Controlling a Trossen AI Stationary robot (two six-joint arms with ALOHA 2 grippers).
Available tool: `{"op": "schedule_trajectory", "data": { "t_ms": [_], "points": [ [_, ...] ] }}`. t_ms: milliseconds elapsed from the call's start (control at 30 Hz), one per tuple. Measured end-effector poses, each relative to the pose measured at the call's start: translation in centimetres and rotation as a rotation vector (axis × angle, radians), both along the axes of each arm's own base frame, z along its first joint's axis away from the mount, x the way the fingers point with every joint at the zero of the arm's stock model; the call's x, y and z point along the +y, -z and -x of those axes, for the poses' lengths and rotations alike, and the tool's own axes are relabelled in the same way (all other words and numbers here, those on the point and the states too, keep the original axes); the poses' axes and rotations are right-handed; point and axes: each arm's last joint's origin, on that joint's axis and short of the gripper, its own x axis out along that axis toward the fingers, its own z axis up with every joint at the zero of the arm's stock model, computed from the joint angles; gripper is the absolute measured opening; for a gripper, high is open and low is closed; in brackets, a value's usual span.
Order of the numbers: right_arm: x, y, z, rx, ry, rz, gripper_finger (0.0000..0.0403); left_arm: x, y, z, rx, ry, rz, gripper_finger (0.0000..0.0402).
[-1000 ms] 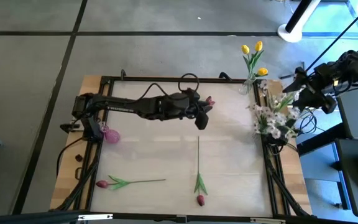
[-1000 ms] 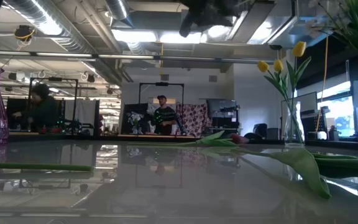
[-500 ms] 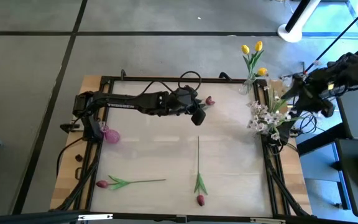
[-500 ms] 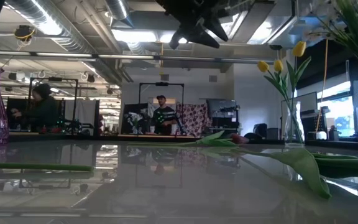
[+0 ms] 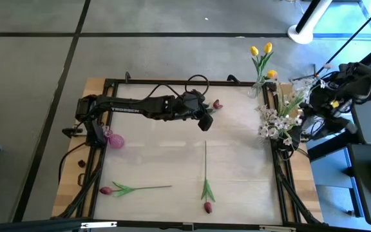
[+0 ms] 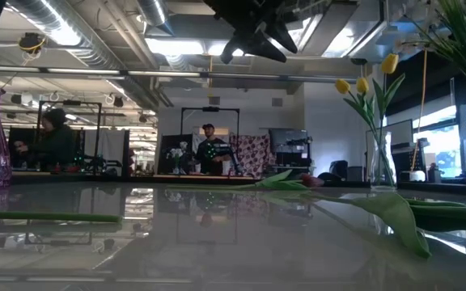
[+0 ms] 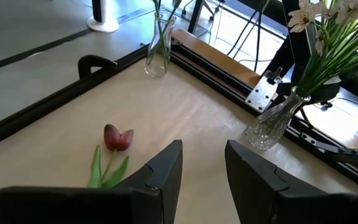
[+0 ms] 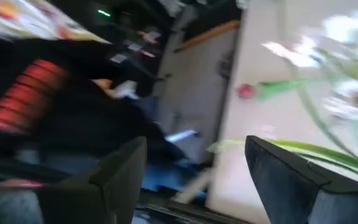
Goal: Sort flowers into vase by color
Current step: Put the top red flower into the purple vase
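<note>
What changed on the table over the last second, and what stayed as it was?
The left gripper drew back slightly toward its base and now hangs open near the dark red tulip at the far edge. The right gripper, off the right edge, shifted beside the white blossoms. The other two red tulips and yellow tulips stayed put.

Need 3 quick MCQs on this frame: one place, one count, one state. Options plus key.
1. Where is the purple vase?
A. table's left edge
B. table's right edge
C. table centre

2. How many dark red tulips lie on the table?
A. one
B. three
C. five

3. The left gripper is:
A. shut on a tulip
B. open, holding nothing
C. out of view

Key: 1 A, it stands by the left arm's base. 2 B, one ahead of the left gripper, two near the front edge. 3 B, left wrist view shows a bare gap between the fingers.
</note>
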Motion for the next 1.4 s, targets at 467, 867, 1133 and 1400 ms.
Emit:
{"op": "schedule_trajectory", "data": {
  "t_ms": [467,867,1133,1400],
  "points": [
    [-2.4,-4.2,0.9,-0.409,0.114,-0.074,0.0271,-1.6,-0.2,-0.2,-0.036,0.017,0.015,0.0118],
    [-0.1,-1.8,-0.8,-0.541,0.079,0.314,0.0241,-4.7,-2.9,-1.3,-0.312,0.105,-0.033,0.0118],
    [0.3,-2.0,-0.5,-0.577,-0.079,0.273,0.0119,-5.7,-2.9,-1.2,-0.288,0.082,-0.113,0.0118],
    [0.2,-1.8,-0.5,-0.599,-0.077,0.332,0.0006,-5.5,-2.9,-1.1,-0.224,0.05,-0.257,0.0118]
  ]
}}
